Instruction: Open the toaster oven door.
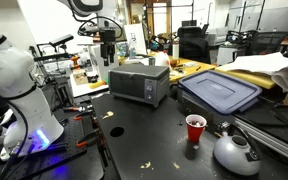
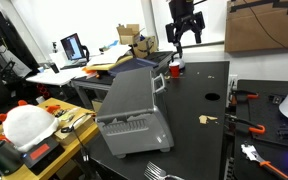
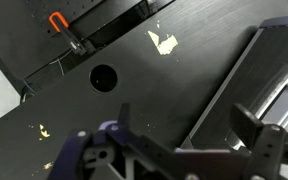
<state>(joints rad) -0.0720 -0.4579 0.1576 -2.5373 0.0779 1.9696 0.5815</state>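
In an exterior view, the Franka arm's gripper hangs high over the left end of the toaster oven. The oven sits mid-table on the black table, with a blue-grey bin to its right and a red cup nearer the camera. The toaster oven door faces this camera and looks shut, so the work appears to be at the approach stage, with nothing grasped. In an exterior view from the oven's end, the oven shows its vented side and grey top and the door's handle sticking out on the right. The gripper hovers above and beyond the far end, well apart from the metal. In the wrist view, the two dark fingers stand wide apart and empty, the left one over bare tabletop and the right one over the oven's front. A round hole and an orange clamp lie to the left, and the oven's silver edge fills the right side. The next move likely calls for coming down in front of the oven, catching the bar handle along the door's top edge, and pulling it outward and down. No brand, label or writing can be read in any view.
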